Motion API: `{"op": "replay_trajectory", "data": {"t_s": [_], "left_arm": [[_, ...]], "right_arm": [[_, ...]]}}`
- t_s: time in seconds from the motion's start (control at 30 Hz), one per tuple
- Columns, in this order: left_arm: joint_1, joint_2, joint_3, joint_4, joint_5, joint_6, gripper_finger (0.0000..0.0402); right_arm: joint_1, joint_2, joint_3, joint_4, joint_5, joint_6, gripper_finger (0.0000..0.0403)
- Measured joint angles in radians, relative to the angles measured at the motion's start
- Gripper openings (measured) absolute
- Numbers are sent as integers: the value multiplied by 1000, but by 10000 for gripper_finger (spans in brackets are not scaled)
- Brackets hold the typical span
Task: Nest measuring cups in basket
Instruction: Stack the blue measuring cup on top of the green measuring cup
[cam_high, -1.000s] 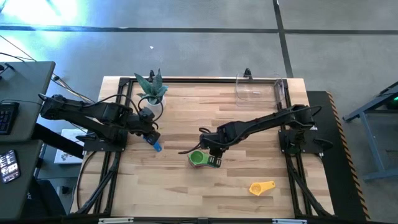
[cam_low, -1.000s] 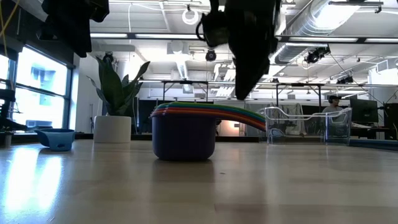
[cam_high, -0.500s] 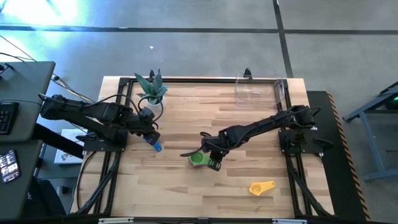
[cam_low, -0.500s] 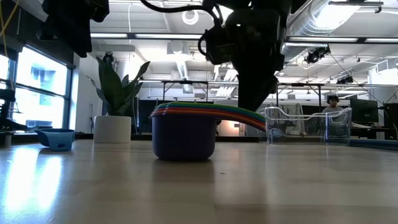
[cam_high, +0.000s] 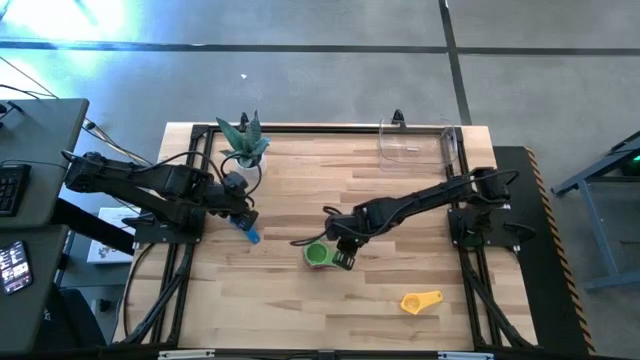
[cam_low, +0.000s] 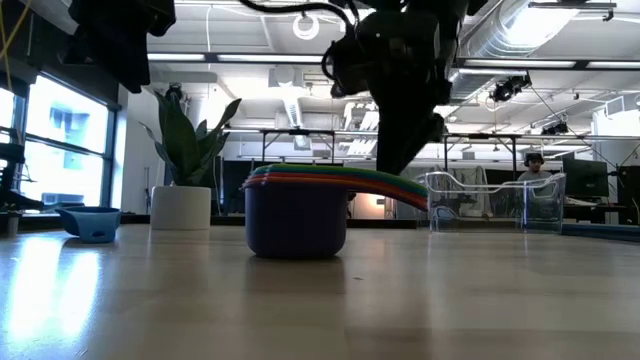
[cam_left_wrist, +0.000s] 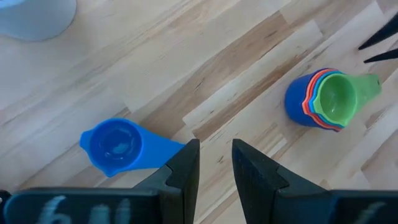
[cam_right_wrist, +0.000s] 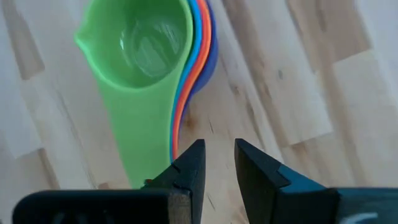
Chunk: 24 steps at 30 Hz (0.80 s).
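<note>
Three cups at least, I'd guess, sit stacked (cam_high: 318, 255) mid-counter under my right gripper (cam_high: 343, 260), jaws slightly parted and empty, while blue (cam_high: 250, 235) by the left gripper (cam_high: 243, 222), likewise empty, yellow (cam_high: 420, 300) near-right and the far-right basket (cam_high: 418, 143) remain.

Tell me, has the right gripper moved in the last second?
Yes, slightly: in the low view the right gripper moved down over the nested cup stack.

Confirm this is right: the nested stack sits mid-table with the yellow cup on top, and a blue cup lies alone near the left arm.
Not quite. The top cup of the nested stack is green, as the right wrist view shows. The yellow cup lies apart in the high view. The blue cup does lie near the left arm.
</note>
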Motion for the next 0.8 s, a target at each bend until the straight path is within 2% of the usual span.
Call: {"op": "replay_trajectory", "data": {"t_s": [0.33, 0.57, 0.8], "left_arm": [[0, 0, 0, -122, -101, -277, 85], [0, 15, 0, -248, -103, -421, 85], [1, 79, 0, -332, -104, -533, 85]], "right_arm": [[-88, -176, 0, -54, 16, -70, 78], [-168, -300, 0, -113, 42, -171, 78], [-226, -371, 0, -183, 64, -251, 78]]}}
